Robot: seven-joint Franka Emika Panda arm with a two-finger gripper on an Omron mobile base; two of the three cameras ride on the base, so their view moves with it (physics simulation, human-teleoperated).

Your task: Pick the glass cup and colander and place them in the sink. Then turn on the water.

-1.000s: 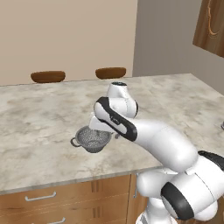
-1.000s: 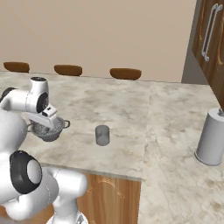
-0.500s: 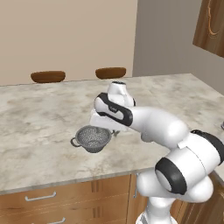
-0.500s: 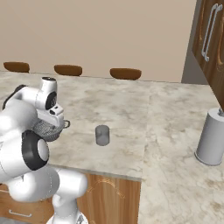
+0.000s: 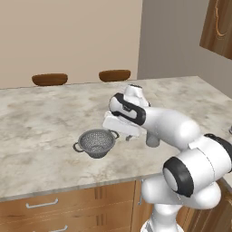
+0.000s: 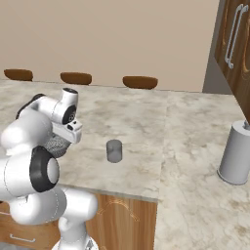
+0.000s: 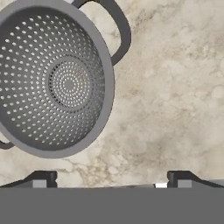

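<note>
colander point(image 7: 54, 78) sits just off the spread gripper point(image 7: 111, 178) — bare counter point(image 7: 175, 96) beside its rim, perhaps untouched.

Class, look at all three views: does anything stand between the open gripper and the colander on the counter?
Nothing visible does. The gripper, jaws open, hovers over bare marble counter right beside the colander, which sits upright and empty. The glass cup stands apart, farther along.

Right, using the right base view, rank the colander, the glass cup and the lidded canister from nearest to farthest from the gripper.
1. Colander: just to the left of the open gripper, partly hidden behind the arm.
2. Glass cup: upright on the counter, to the gripper's right.
3. Lidded canister: far right, on the side counter.
</note>
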